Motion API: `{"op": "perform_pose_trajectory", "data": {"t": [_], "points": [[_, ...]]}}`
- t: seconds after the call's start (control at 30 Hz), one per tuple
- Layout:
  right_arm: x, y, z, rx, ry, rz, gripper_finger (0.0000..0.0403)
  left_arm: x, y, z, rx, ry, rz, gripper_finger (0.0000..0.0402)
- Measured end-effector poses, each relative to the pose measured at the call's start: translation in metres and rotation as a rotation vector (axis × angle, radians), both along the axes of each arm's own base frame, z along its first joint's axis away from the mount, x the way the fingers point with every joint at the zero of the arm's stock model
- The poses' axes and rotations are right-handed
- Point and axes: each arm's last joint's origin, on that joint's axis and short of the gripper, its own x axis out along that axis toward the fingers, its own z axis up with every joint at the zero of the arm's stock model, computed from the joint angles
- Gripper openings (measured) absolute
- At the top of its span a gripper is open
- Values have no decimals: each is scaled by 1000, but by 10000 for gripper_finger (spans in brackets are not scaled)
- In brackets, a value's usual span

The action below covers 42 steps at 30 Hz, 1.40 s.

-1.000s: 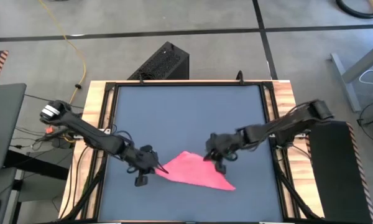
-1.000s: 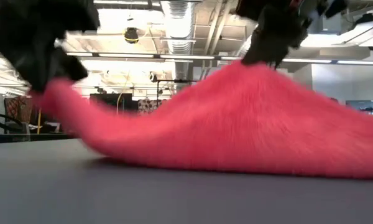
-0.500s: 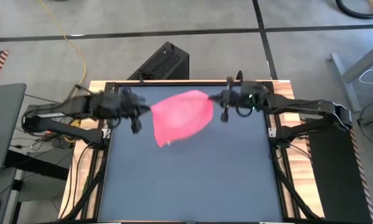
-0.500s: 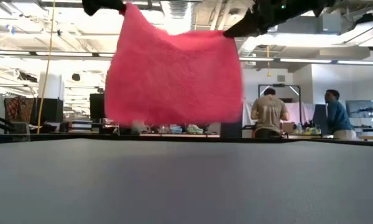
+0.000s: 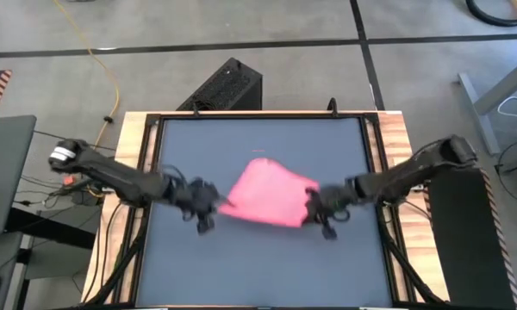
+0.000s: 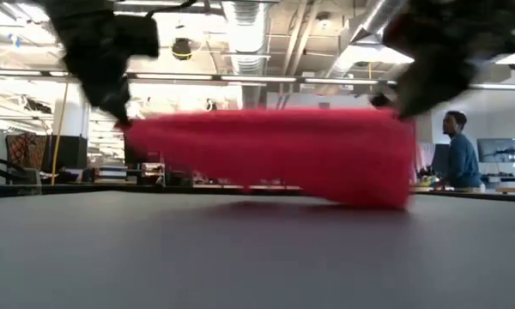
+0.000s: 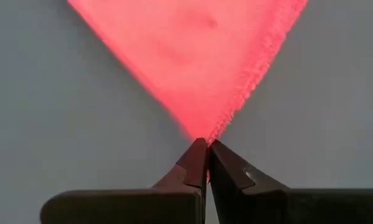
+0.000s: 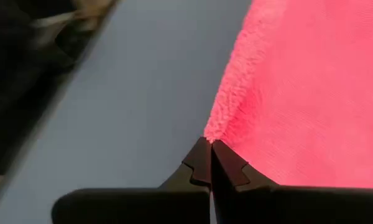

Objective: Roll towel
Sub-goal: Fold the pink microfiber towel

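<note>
The bright pink towel [image 5: 267,194] is stretched between my two grippers over the middle of the dark grey table [image 5: 258,267]. My left gripper [image 5: 214,207] is shut on its left corner and my right gripper [image 5: 317,209] is shut on its right corner. In the low view the towel [image 6: 275,150] spans from the left gripper [image 6: 118,116] to the right gripper [image 6: 396,107] and sags lowest at the right. Whether its far part rests on the table I cannot tell. My left gripper pinches the towel's left corner tip [image 7: 202,129] between its two fingertips [image 7: 196,155], coming from the table's left and slanting down. The cloth fans out from the pinch and is drawn flat toward the other gripper. My right gripper pinches the towel's right corner at its fuzzy edge [image 8: 219,129] between its two fingertips [image 8: 200,157], coming from the table's right and slanting down. The cloth spreads away from the fingers, held above the table at this corner.
A black box [image 5: 228,86] stands on the floor beyond the table's far edge. Wooden rails [image 5: 129,172] run along the table's left and right sides. A person [image 6: 459,150] stands in the room far behind the table.
Both grippers, shut on the towel's corners, swung up and toward the table's far edge, lifting the towel clear so that it hung below them. They have since come back toward the near edge and down, and the towel now spans low between them over the table's middle.
</note>
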Motion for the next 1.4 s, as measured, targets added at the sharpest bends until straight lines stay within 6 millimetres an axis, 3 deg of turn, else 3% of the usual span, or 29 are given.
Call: {"op": "perform_pose_trajectory", "data": {"t": [0.1,0.2,0.4,0.5,0.63,0.83,1.0,1.2,1.3,1.4], "points": [[-1,30,-13,17,-6,-49,49,-1,-27,-33,-55,43,-8,0],[-2,51,-19,-11,15,-101,92,4,-42,-49,-64,64,-8,0],[-1,81,-7,71,60,-106,164,13,-50,-60,-44,99,-32,0],[4,84,-1,-10,25,-243,179,12,-50,-60,-20,114,-62,0],[5,63,-22,-167,159,-461,172,9,-47,-58,10,128,-60,0],[21,42,-52,-293,277,-453,132,7,-51,-58,22,124,-61,0],[36,12,-61,-507,253,-495,111,5,-53,-58,27,124,-50,0],[60,-57,-45,-825,148,-564,108,8,-52,-55,80,91,1,0],[63,-89,-32,-823,161,-556,108,9,-51,-51,121,92,30,0],[60,-101,-16,-742,171,-495,108,9,-49,-45,184,114,77,0]]}}
